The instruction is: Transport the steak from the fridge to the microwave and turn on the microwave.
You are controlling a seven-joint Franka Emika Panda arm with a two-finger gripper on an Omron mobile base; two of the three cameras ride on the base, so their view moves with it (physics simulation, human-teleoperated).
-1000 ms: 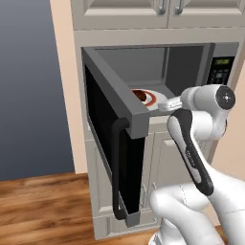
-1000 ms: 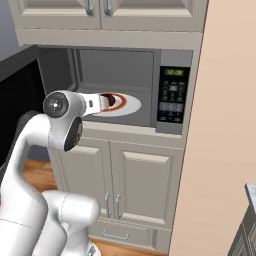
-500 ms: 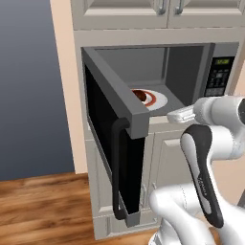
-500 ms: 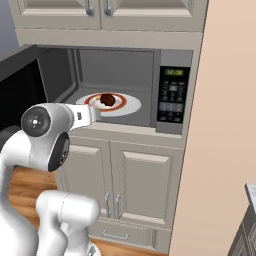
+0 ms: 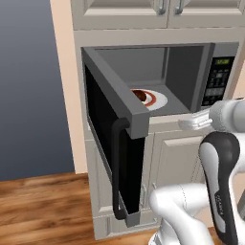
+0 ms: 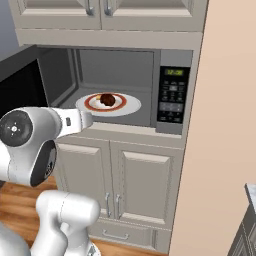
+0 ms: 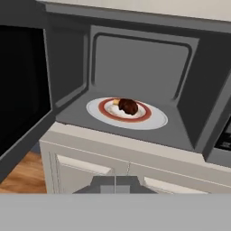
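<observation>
The microwave (image 5: 217,81) (image 6: 172,95) (image 7: 140,54) stands open, its black glass door (image 5: 107,139) swung out to the left. Inside, the steak (image 5: 140,94) (image 6: 106,98) (image 7: 128,106), a dark reddish-brown lump, lies on a white plate with a red ring (image 5: 160,99) (image 6: 127,106) (image 7: 155,119). My gripper (image 5: 184,123) (image 6: 89,119) (image 7: 115,185) is shut and empty. It hangs outside the cavity, in front of the lower front edge and below the plate's level, pointing in at the steak. The fridge is out of view.
Beige cabinet doors (image 6: 145,185) sit under the microwave and more cabinets (image 6: 100,10) above it. A tall beige panel (image 6: 225,125) borders the right side. The open door and its bar handle (image 5: 117,167) jut into the room on the left, over wood floor (image 5: 43,206).
My gripper has drawn back out of the microwave cavity and a little lower. The steak and its plate stay inside, unmoved, and the door is still open.
</observation>
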